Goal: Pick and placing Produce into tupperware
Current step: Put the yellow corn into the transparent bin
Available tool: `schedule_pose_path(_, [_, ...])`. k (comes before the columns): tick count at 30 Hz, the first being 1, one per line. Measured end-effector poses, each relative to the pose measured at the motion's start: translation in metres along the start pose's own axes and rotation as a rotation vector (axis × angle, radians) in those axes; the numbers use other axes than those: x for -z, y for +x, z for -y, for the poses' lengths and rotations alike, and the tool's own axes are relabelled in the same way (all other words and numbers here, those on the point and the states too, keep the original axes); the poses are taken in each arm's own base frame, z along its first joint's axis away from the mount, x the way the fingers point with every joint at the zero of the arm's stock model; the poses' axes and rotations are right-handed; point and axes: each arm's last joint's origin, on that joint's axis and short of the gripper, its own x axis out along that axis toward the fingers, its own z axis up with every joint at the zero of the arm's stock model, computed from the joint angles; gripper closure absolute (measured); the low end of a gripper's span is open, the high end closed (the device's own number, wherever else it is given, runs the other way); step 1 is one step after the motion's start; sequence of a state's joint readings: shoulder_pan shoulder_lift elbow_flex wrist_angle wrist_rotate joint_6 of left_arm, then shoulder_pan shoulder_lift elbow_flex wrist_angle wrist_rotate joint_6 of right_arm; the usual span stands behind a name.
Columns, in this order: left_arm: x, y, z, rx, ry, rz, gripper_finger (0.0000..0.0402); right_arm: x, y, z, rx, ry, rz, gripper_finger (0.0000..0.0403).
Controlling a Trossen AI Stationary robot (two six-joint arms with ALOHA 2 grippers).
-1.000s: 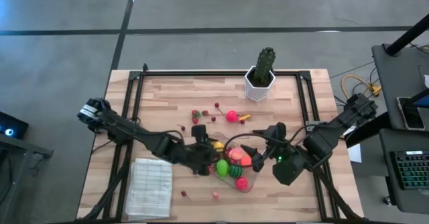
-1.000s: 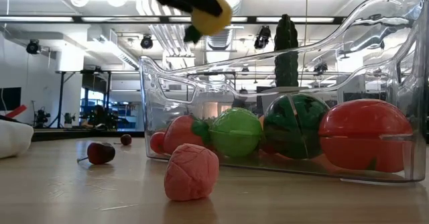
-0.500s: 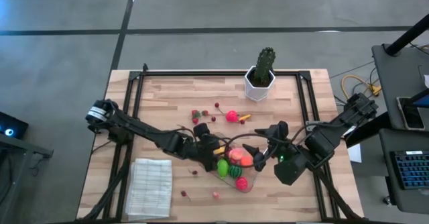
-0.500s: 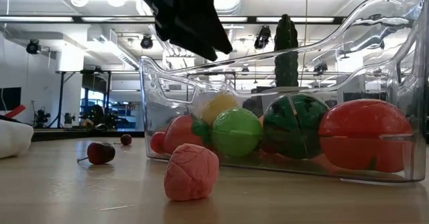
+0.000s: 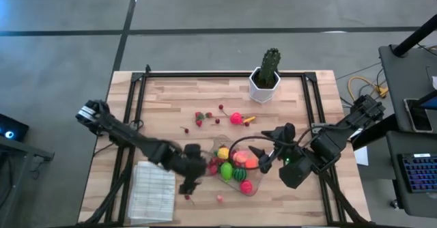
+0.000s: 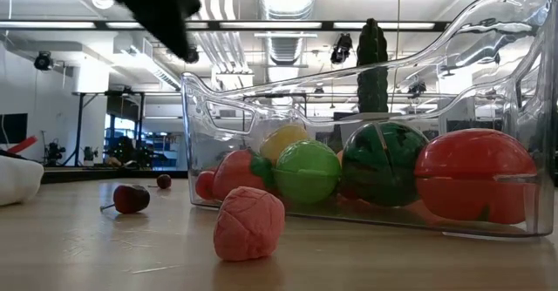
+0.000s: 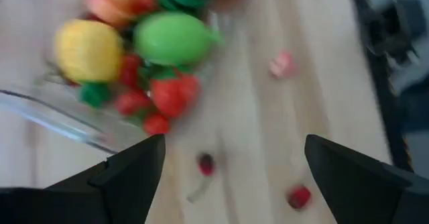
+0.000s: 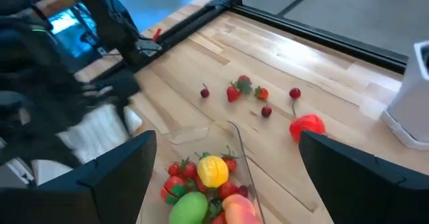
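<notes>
Between picks — left tool (image 7: 228,177) wide, empty, beside the tupperware (image 5: 235,165).
Next: a loose cherry (image 7: 206,163); right tool (image 8: 224,177) wide too.

Two dark, near-black articulated arms, each built of slender links joined by bulkier rounded joint housings. The left arm carries a pale grey-white band at its base joint, and its left end effector (image 5: 188,180) is matte black throughout. The right arm is stockier about the wrist, with a boxy black housing bearing a small green indicator light beside the right end effector (image 5: 263,156). Each end effector ends in two broad, flat, wedge-shaped black fingers (image 7: 127,174) with smooth, unmarked faces; the right arm's fingers (image 8: 114,167) look the same. No screws or lettering can be made out.
</notes>
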State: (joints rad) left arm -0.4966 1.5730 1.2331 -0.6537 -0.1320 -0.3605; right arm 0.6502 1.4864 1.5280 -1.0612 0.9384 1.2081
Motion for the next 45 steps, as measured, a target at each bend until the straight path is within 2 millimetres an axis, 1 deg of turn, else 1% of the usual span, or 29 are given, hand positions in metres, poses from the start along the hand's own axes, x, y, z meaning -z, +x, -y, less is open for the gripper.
schedule_pose_path(3, [0.011,-0.003,0.018,0.022,0.058,-0.039,0.0059,0.002,0.0,0.002,0.001,0.021,-0.044,0.0046])
schedule_pose_path(8, [0.027,0.0,0.045,0.055,0.144,-0.071,0.0059,0.011,0.001,0.002,-0.034,0.033,-0.241,0.0046])
schedule_pose_path(11, [0.035,0.003,0.055,0.049,0.176,-0.087,0.0059,0.018,0.0,0.001,-0.038,0.061,-0.3,0.0046])
schedule_pose_path(13, [0.038,0.005,0.057,0.038,0.163,-0.097,0.0059,0.022,-0.002,0.0,-0.048,0.092,-0.326,0.0046])
schedule_pose_path(18, [0.048,0.01,0.055,0.014,-0.003,-0.129,0.0059,0.035,-0.009,-0.011,-0.161,0.169,-0.408,0.0046])
schedule_pose_path(22, [0.047,0.003,0.054,0.026,-0.164,-0.113,0.0059,0.044,-0.012,-0.02,-0.247,0.219,-0.427,0.0046])
schedule_pose_path(25, [0.043,-0.011,0.054,0.055,-0.234,-0.078,0.0059,0.046,-0.013,-0.027,-0.315,0.274,-0.419,0.0046])
schedule_pose_path(28, [0.04,-0.032,0.052,0.09,-0.286,-0.023,0.0059,0.049,-0.012,-0.039,-0.377,0.35,-0.415,0.0046])
schedule_pose_path(30, [0.039,-0.045,0.05,0.095,-0.297,0.023,0.0059,0.056,-0.01,-0.048,-0.409,0.386,-0.435,0.0046])
schedule_pose_path(32, [0.042,-0.057,0.044,0.064,-0.302,0.075,0.0059,0.063,-0.007,-0.058,-0.431,0.434,-0.474,0.0046])
schedule_pose_path(35, [0.046,-0.073,0.034,-0.013,-0.294,0.139,0.0059,0.08,-0.001,-0.074,-0.409,0.493,-0.544,0.0046])
schedule_pose_path(38, [0.054,-0.085,0.023,-0.08,-0.253,0.126,0.0059,0.096,0.005,-0.087,-0.364,0.56,-0.589,0.0046])
schedule_pose_path(40, [0.058,-0.09,0.019,-0.101,-0.222,0.102,0.0059,0.102,0.01,-0.094,-0.335,0.6,-0.6,0.0046])
schedule_pose_path(43, [0.063,-0.093,0.016,-0.116,-0.2,0.072,0.0059,0.106,0.015,-0.098,-0.29,0.626,-0.573,0.0046])
schedule_pose_path(45, [0.065,-0.095,0.017,-0.115,-0.19,0.065,0.0059,0.101,0.018,-0.093,-0.204,0.636,-0.516,0.0046])
